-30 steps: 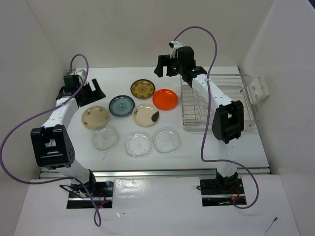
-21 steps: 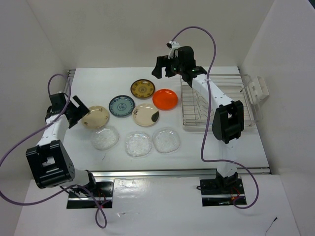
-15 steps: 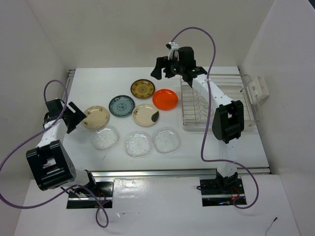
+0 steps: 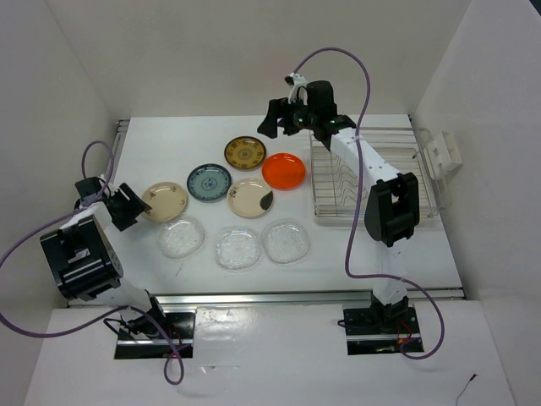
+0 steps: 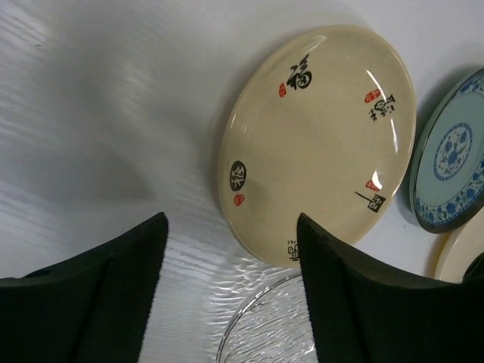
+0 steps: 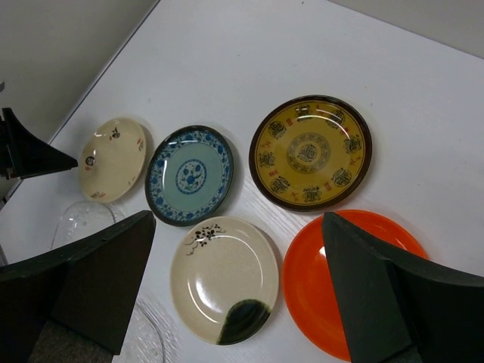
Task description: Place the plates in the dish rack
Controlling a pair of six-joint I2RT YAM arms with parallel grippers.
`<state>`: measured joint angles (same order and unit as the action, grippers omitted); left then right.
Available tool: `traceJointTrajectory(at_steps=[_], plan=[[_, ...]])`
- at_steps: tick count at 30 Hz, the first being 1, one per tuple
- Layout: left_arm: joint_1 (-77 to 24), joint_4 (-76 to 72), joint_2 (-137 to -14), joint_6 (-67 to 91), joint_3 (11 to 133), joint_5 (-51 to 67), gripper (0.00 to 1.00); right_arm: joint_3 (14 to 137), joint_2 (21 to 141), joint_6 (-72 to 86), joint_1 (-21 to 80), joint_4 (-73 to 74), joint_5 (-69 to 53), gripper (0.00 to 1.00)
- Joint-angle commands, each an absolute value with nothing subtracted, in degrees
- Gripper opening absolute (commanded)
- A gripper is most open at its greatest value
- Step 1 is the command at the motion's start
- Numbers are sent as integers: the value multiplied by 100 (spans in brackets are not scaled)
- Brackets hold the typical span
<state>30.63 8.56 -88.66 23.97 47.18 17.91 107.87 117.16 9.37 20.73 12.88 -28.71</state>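
Eight plates lie flat on the white table: orange (image 4: 283,171), brown with gold pattern (image 4: 245,152), teal patterned (image 4: 209,182), tan (image 4: 165,201), cream with a dark patch (image 4: 251,197), and three clear glass ones (image 4: 239,248) in the front row. The silver wire dish rack (image 4: 372,184) stands at the right with no plates in it. My left gripper (image 4: 127,205) is open and low at the tan plate's (image 5: 318,136) left edge. My right gripper (image 4: 279,117) is open, hovering high above the brown (image 6: 310,151) and orange (image 6: 352,287) plates.
White walls enclose the table on three sides. A clear plastic tray (image 4: 439,161) sits under and beside the rack at the right wall. Purple cables loop off both arms.
My left arm has swung from the back of the table forward and down to the left edge of the tan plate. My right gripper has barely moved.
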Motion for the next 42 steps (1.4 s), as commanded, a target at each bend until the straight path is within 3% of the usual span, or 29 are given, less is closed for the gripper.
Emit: traceJointTrajectory(at_steps=[1,9,15,18,20,21,27,32,38,42], plan=[[3155,485,-9018,1899,4922,2398,72,10960,11602,1028,2092,1081,-2997,98],[3155,35,-9869,1600,4947,3190,48,10960,11707,1151,2197,1134,-3103,98],[3155,-34,-10441,1477,5203,3322,39,11074,11812,1151,2452,1081,-3041,98],[3155,43,-10555,1477,5456,3261,25,11179,11812,1151,2505,1133,-2979,98],[3155,132,-10634,1397,5746,3322,5,11241,11874,1151,2505,1134,-2979,98],[3155,132,-10713,1345,5826,3418,0,11241,11874,1151,2505,1134,-3058,98],[3155,-158,-10592,1108,6317,4411,0,11635,12215,1274,2610,1028,-3769,98],[3103,700,-10239,537,7346,5147,0,11839,12375,1327,2742,862,-4209,100],[2383,2389,-10300,-650,8997,5036,0,12058,12700,1503,2935,686,-4430,100],[1987,2418,-10222,-589,9141,5141,0,12059,12753,1634,2997,326,-4482,100]])
